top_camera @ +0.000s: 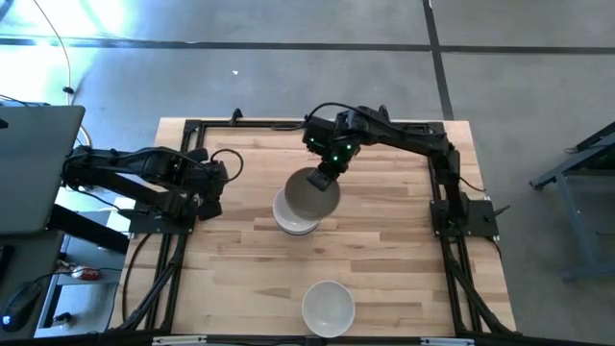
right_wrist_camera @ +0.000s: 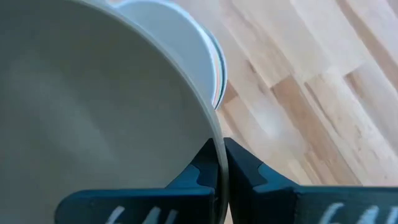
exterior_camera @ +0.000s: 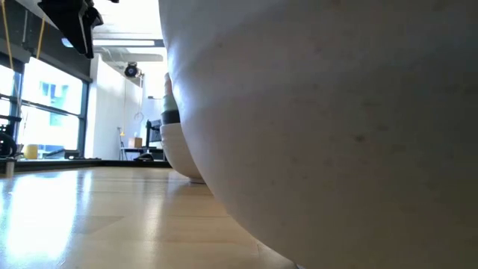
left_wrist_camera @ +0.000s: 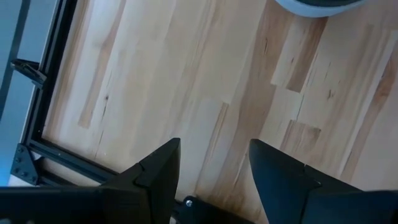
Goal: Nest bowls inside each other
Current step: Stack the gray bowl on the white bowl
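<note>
My right gripper point(top_camera: 327, 171) is shut on an olive-grey bowl point(top_camera: 309, 192) held over a stack of nested bowls point(top_camera: 291, 217) in the middle of the table. In the right wrist view the stack's white top bowl point(right_wrist_camera: 180, 37) shows beyond the held bowl point(right_wrist_camera: 93, 106). Whether the held bowl touches the stack, I cannot tell. A single white bowl point(top_camera: 329, 308) rests on its base near the table's near edge and fills the low view point(exterior_camera: 321, 134). My left gripper point(left_wrist_camera: 214, 149) is open and empty at the table's left side point(top_camera: 217, 183). My right gripper pinches the olive-grey bowl's rim point(right_wrist_camera: 217, 152) on the bowl's far right side, one finger inside the bowl and one outside. The fingers slant down from the table's far right. The bowl hangs open side up over the stack.
A black frame point(top_camera: 183, 135) runs along the table's left, far and right sides. A laptop point(top_camera: 38, 163) stands off the table's left edge. Bare wood lies to the left and right of the stack.
</note>
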